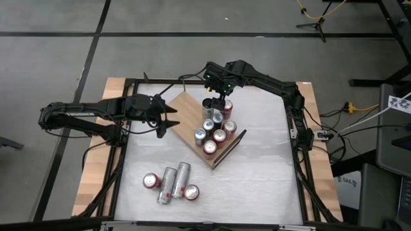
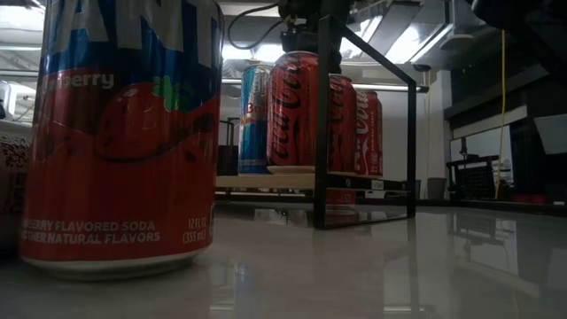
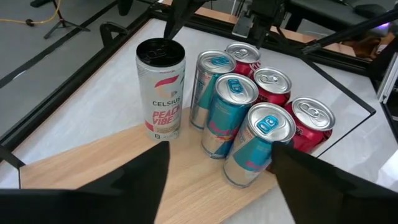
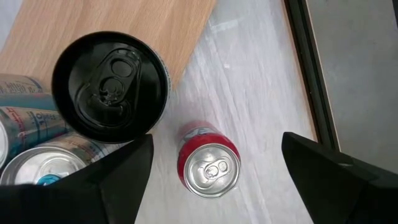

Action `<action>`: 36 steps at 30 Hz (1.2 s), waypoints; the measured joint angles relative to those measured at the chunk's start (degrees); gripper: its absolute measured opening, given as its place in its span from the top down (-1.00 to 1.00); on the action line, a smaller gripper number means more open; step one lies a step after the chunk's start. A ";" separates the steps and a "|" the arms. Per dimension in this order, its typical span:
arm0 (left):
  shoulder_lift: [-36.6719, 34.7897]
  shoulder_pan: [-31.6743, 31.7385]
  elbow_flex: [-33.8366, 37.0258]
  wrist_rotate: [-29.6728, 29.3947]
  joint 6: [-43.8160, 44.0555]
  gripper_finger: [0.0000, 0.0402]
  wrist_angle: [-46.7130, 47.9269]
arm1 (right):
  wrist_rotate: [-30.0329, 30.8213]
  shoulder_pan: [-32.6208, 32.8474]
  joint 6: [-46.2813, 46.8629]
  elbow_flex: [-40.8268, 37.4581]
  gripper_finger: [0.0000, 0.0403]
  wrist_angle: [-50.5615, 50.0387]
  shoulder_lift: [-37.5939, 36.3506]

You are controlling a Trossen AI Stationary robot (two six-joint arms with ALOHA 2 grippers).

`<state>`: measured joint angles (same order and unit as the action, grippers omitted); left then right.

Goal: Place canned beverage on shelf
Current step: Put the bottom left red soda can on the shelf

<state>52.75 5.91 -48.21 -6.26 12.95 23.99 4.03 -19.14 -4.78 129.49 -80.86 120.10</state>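
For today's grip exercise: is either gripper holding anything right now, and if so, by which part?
Nothing is held. The left gripper is open over the bare end of the shelf, clear of the cans. The right gripper hangs open above the red can beside the shelf.

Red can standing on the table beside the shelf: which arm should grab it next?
Probably right. The right gripper hangs open just above the red can; the left gripper sits across the shelf, with standing cans between.
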 joint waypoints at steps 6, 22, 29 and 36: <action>0.00 0.00 0.00 3.27 0.09 -0.69 -0.01 | 0.00 0.00 0.00 0.00 -0.72 0.00 0.00; 0.02 -1.20 0.00 8.92 0.44 -0.83 -1.24 | 0.00 0.00 0.00 0.00 -0.72 -0.02 0.00; 0.04 -4.73 0.00 12.20 4.19 -0.83 -1.57 | 0.00 0.00 0.00 0.00 -0.72 -0.01 0.00; 0.04 -11.82 0.00 9.37 5.01 -0.83 -1.46 | 0.00 0.00 0.00 -0.01 -0.72 0.00 0.01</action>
<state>52.80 -5.91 -48.21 3.11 17.96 22.53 4.03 -19.14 -4.78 129.48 -80.86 120.11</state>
